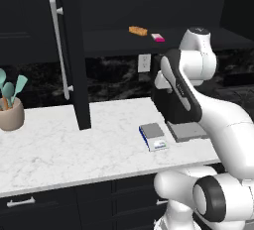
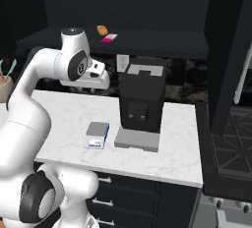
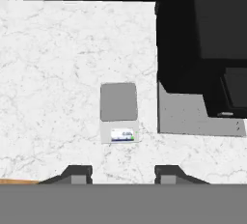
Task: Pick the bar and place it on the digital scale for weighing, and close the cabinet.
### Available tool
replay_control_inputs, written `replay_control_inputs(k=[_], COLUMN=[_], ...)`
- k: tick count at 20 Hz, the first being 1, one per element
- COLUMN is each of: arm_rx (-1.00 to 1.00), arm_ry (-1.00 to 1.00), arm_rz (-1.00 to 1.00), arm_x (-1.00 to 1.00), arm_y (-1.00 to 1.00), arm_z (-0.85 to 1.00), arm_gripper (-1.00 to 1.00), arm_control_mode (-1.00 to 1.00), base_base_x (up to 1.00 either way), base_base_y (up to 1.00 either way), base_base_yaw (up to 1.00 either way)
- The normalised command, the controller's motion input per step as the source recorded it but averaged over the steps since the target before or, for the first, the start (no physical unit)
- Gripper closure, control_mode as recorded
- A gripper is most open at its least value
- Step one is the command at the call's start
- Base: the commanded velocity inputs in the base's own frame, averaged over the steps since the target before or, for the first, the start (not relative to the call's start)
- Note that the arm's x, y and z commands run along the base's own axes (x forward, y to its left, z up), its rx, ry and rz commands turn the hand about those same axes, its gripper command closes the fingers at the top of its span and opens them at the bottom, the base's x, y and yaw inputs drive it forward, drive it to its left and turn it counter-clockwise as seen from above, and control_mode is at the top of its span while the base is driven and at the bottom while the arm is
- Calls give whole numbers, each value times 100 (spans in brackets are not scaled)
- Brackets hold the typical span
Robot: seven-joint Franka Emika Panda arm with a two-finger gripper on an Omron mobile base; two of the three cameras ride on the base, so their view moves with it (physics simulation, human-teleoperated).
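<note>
The bar lies on the shelf inside the open cabinet, just beside an orange-brown bar; no writing on its wrapper can be read. The digital scale sits on the marble counter, near the grey tray of a black machine; its display digits are too small to read. The gripper hangs above the counter, pointing down at the scale, fingers apart and empty. A utensil pot stands far left.
</note>
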Motion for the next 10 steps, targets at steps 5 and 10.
replay_control_inputs(k=[5,10], arm_rx=[0,0], arm_ry=[-10,-27], arm_rz=[0,-1], arm_x=[-52,-70], arm_y=[-1,0], arm_z=[0,16], arm_gripper=[-100,-100], arm_control_mode=[-100,-100], base_base_x=[0,0], base_base_y=[0,0], base_base_yaw=[0,0])
